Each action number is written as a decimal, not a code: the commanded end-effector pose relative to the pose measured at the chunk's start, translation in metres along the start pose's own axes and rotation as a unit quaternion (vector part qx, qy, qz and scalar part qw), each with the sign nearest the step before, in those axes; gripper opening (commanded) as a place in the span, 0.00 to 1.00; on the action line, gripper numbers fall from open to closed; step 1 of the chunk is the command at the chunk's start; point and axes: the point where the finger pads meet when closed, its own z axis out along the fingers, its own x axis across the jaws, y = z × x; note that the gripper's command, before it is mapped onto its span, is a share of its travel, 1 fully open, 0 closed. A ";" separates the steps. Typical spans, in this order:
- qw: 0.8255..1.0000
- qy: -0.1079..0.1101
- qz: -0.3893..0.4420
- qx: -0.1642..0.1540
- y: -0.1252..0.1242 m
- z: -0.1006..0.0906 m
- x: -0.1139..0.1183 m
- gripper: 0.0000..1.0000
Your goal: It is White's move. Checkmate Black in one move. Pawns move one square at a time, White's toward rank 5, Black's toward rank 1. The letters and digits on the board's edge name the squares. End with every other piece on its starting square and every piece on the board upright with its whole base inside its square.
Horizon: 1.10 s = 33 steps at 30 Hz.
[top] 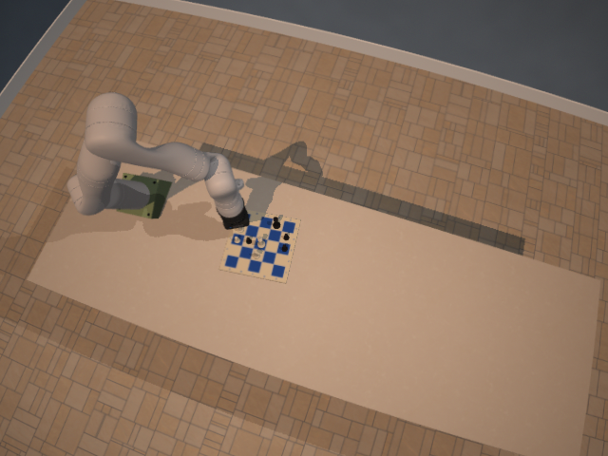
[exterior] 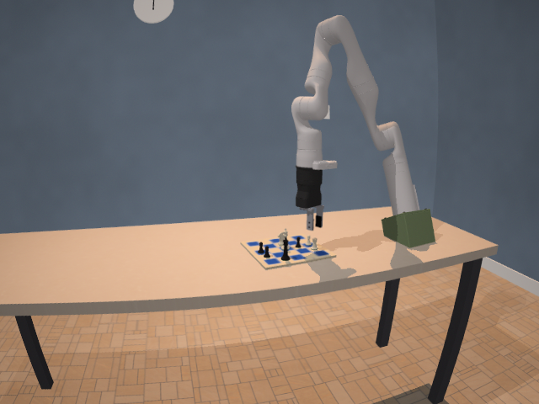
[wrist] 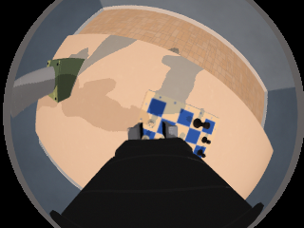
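Observation:
A small blue and cream chessboard [top: 256,242] lies on the tan table; it also shows in the side view [exterior: 287,252] and the wrist view [wrist: 180,123]. Several black pieces stand on it, among them a tall one [exterior: 285,250] and a pawn [top: 248,240]. Several white pieces stand there too, one [top: 237,239] on the left edge and two [exterior: 311,241] near the arm's side. My gripper [exterior: 314,224] hangs straight down a little above the board's corner nearest the arm base. Its fingers are partly open, with nothing between them [wrist: 152,132].
The arm's green base block [exterior: 408,226] stands on the table to the board's right in the side view. The table's front edge [exterior: 243,300] is close to the board. A round wall clock [exterior: 152,8] hangs high on the blue wall.

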 end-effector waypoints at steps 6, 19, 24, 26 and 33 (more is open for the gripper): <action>1.000 -0.004 0.000 -0.001 0.000 0.013 -0.003 0.73; 1.000 -0.004 0.000 -0.001 0.000 0.022 -0.003 0.73; 1.000 -0.004 0.000 -0.001 0.000 0.023 -0.003 0.73; 1.000 -0.004 0.000 -0.001 0.000 0.023 -0.003 0.73; 1.000 -0.004 0.000 -0.001 0.000 0.023 -0.003 0.73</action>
